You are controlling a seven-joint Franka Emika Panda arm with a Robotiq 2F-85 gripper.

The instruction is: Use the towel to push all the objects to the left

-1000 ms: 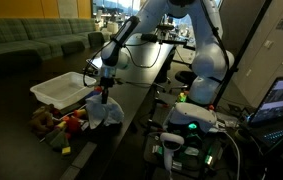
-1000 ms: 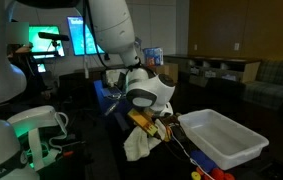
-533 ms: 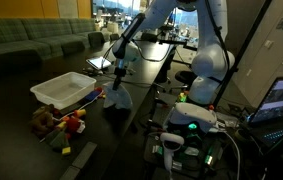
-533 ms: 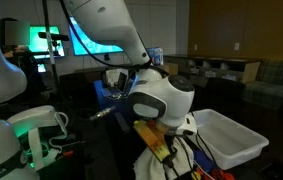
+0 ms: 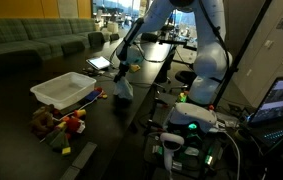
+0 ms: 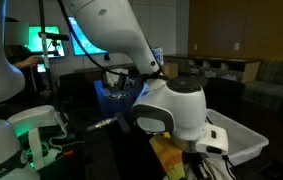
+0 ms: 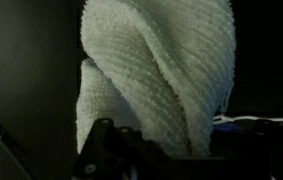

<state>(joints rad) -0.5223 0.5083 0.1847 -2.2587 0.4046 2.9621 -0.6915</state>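
My gripper point(image 5: 122, 72) is shut on a white towel point(image 5: 124, 87) that hangs below it, lifted above the dark table. In the wrist view the towel point(image 7: 161, 75) fills the middle, folded and pinched between the jaws at the bottom edge. In an exterior view the arm's wrist point(image 6: 171, 110) blocks most of the scene and hides most of the towel. A pile of small toys point(image 5: 59, 125), red, brown and yellow, lies at the table's front left, well left of and below the gripper.
A white plastic bin point(image 5: 64, 89) stands on the table behind the toys; its corner shows in an exterior view point(image 6: 243, 140). A laptop point(image 5: 100, 63) sits beside the robot base. The robot base point(image 5: 196, 120) with green lights stands to the right.
The gripper has carried the held towel back, away from the toy pile. The arm has moved closer to one exterior camera.
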